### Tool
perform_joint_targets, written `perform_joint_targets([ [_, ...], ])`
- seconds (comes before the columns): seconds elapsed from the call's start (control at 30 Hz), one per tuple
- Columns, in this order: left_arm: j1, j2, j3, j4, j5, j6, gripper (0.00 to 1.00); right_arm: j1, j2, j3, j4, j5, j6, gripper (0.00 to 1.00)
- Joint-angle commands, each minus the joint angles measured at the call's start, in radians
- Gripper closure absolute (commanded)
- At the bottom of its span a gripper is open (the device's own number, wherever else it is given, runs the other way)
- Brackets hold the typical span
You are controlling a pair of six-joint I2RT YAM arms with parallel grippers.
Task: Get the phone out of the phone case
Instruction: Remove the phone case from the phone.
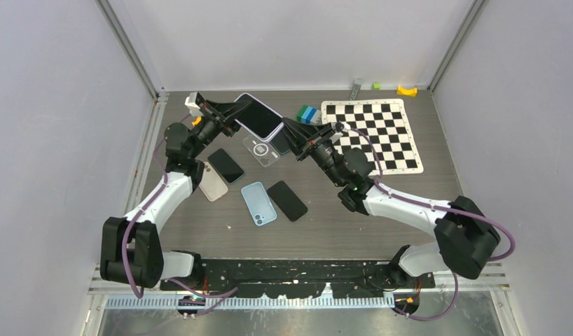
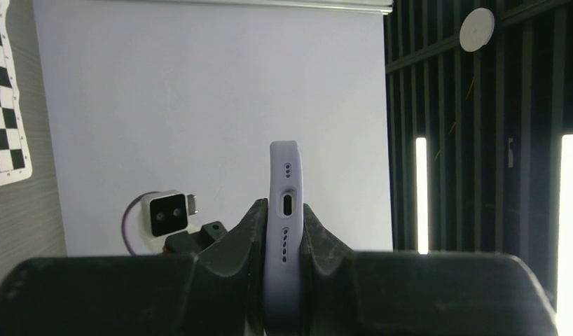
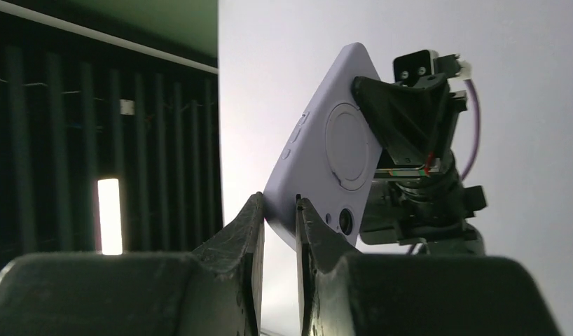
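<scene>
The phone, likely stiff and fragile in a lilac phone case that looks soft and peelable at a corner, hangs above the bench at the top view's upper centre. The left pincer clamps its port end; the right pincer nips the lens corner. Only the right wrist view shows the case's back.

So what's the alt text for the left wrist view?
A lilac-cased phone, seen edge-on with its charging port toward the camera, stands upright, clamped between the left tool's two black fingers. A pale wall lies behind.

Scattered phones, clear case across table centre
</scene>
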Motion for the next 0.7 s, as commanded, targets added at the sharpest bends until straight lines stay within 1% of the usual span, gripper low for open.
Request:
perform_joint_targets([
  [0.0, -0.015, -0.067, 0.06, 0.312, -0.071, -0.203, 1.0, -0.011, 0.11, -0.034, 0.082, 0.013, 0.223, 0.99],
  [0.13, -0.022, -0.067, 0.063, 0.337, -0.087, -0.209, 1.0, -0.009, 0.155, -0.015, 0.128, 0.002, 0.279, 0.99],
  [0.23, -0.021, -0.065, 0.068, 0.342, -0.089, -0.21, 1.0, -0.009, 0.167, 0.002, 0.117, -0.018, 0.286, 0.99],
  [0.37, -0.021, -0.064, 0.066, 0.343, -0.098, -0.211, 1.0, -0.01, 0.142, 0.02, 0.018, -0.041, 0.212, 0.99],
  [0.43, -0.022, -0.064, 0.061, 0.343, -0.101, -0.212, 1.0, -0.015, 0.111, 0.034, -0.059, -0.054, 0.135, 0.99],
  [0.47, -0.021, -0.064, 0.057, 0.342, -0.102, -0.213, 1.0, -0.02, 0.082, 0.046, -0.129, -0.059, 0.067, 0.97],
  [0.5, -0.021, -0.064, 0.05, 0.341, -0.104, -0.213, 1.0, -0.022, 0.063, 0.053, -0.166, -0.06, 0.026, 0.9],
  [0.53, -0.021, -0.063, 0.044, 0.339, -0.107, -0.213, 1.0, -0.026, 0.022, 0.067, -0.226, -0.057, -0.065, 0.84],
  [0.57, -0.021, -0.063, 0.038, 0.335, -0.107, -0.212, 1.0, -0.028, -0.027, 0.075, -0.257, -0.051, -0.112, 0.68],
  [0.6, -0.022, -0.063, 0.031, 0.326, -0.105, -0.211, 1.0, -0.028, -0.052, 0.093, -0.311, -0.038, -0.216, 0.61],
  [0.63, -0.021, -0.062, 0.022, 0.316, -0.103, -0.213, 1.0, -0.03, -0.103, 0.12, -0.389, -0.031, -0.325, 0.48],
  [0.67, -0.022, -0.063, 0.013, 0.307, -0.102, -0.216, 1.0, -0.03, -0.128, 0.137, -0.439, -0.014, -0.375, 0.41],
])
